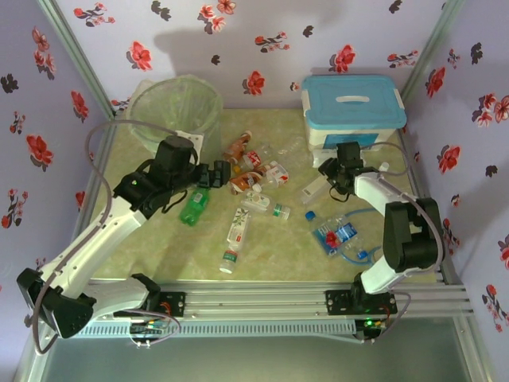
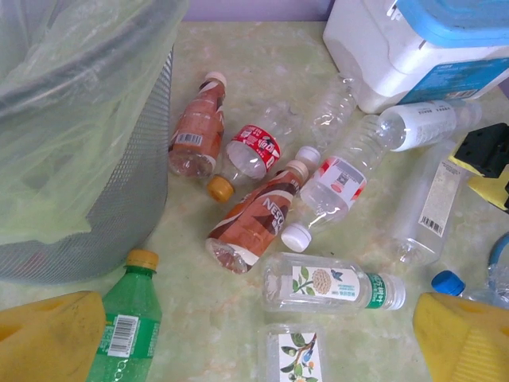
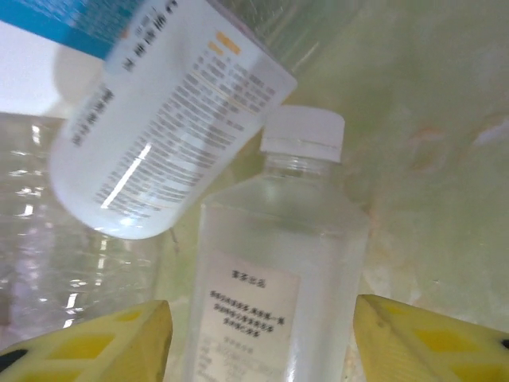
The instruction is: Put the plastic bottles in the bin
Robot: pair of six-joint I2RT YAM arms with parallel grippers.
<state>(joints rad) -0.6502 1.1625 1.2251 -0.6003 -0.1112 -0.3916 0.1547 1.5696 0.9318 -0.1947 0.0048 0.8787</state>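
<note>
Right pincer (image 3: 262, 338) is straddling a frosted white-capped bottle (image 3: 278, 239); clenched or not, I cannot tell. Left pincer (image 2: 256, 342) is hanging released. The bottle is looking light, crushable, slippery: grip mid-label, gently.

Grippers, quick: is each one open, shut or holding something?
Left gripper: open, holding nothing.
Right gripper: open, one finger on either side of the white-capped clear bottle, with a gap visible, so not gripping it yet.

You will find a white box with a light-blue lid (image 1: 352, 111), closed, at the far right of the pale green table (image 1: 278, 255). Floral-print walls (image 1: 262, 32) enclose the left, far and right sides. An aluminium rail (image 1: 262, 298) runs along the near edge.
</note>
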